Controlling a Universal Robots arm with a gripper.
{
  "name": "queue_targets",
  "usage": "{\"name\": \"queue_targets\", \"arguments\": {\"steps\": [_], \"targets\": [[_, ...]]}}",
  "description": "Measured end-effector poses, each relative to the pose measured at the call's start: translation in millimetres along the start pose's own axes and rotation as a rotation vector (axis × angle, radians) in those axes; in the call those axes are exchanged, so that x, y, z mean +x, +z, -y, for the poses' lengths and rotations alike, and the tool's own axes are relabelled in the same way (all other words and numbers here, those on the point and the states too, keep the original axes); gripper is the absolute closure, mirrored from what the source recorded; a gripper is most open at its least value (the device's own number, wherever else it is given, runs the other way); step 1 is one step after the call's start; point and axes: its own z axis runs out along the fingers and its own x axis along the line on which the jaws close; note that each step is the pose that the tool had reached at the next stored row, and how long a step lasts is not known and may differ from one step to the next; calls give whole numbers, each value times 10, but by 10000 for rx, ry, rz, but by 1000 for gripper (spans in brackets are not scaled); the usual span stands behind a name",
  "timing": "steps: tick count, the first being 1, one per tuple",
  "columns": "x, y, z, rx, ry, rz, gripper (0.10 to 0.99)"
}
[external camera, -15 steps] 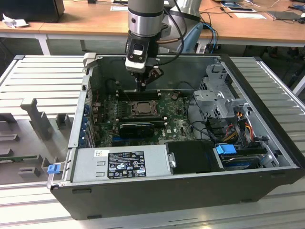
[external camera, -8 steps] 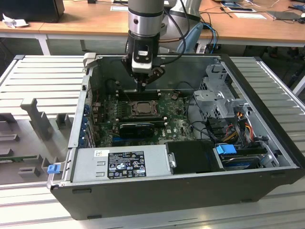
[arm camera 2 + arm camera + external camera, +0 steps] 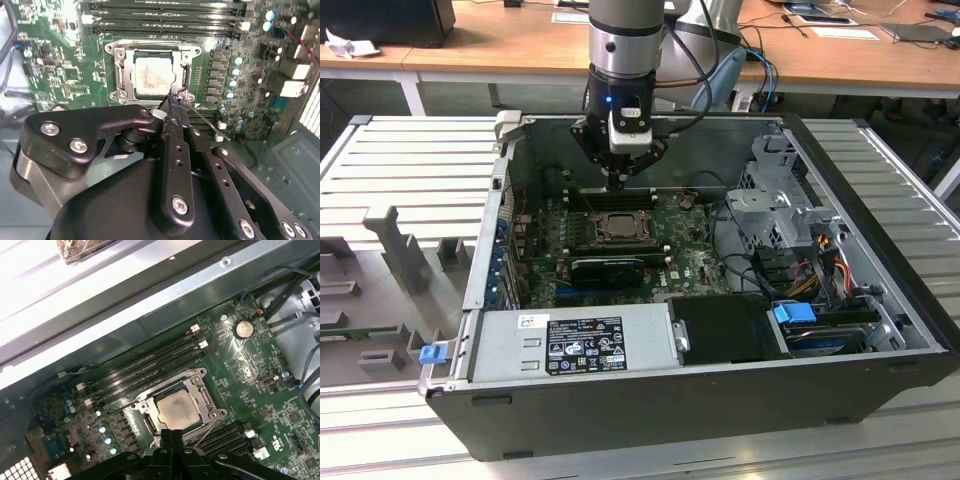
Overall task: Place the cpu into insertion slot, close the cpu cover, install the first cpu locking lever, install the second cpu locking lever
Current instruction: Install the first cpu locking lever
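The cpu (image 3: pixel 150 76) (image 3: pixel 176 409), pale and square, lies flat in the insertion slot (image 3: pixel 618 228) on the green motherboard. The cpu cover (image 3: pixel 121 75) (image 3: pixel 196 385), a silvery frame, is folded down around it. My gripper (image 3: pixel 173 100) (image 3: pixel 173 433) (image 3: pixel 621 180) is shut, fingers pressed together with nothing between them. Its tip sits at one corner of the socket, just off the cpu's edge. A thin metal locking lever (image 3: pixel 205 120) (image 3: pixel 202 436) runs out at a slant from that corner, beside the fingertips. In the exterior view the gripper hangs just behind the socket.
Black memory slots (image 3: pixel 165 20) (image 3: pixel 150 365) run along two opposite sides of the socket. A long black card (image 3: pixel 610 268) lies in front of it in the exterior view. Drive cage and cables (image 3: pixel 790 240) fill the case's right side; the power supply (image 3: pixel 580 340) lies along the front.
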Motion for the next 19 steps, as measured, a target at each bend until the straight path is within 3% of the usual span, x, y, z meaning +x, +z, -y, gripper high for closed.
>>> {"name": "queue_targets", "arguments": {"steps": [7,11,19], "targets": [[-1,3,1,27,-1372,-5,980],[-1,9,1,55,-2670,-16,980],[-1,25,1,81,-4321,4,980]]}}
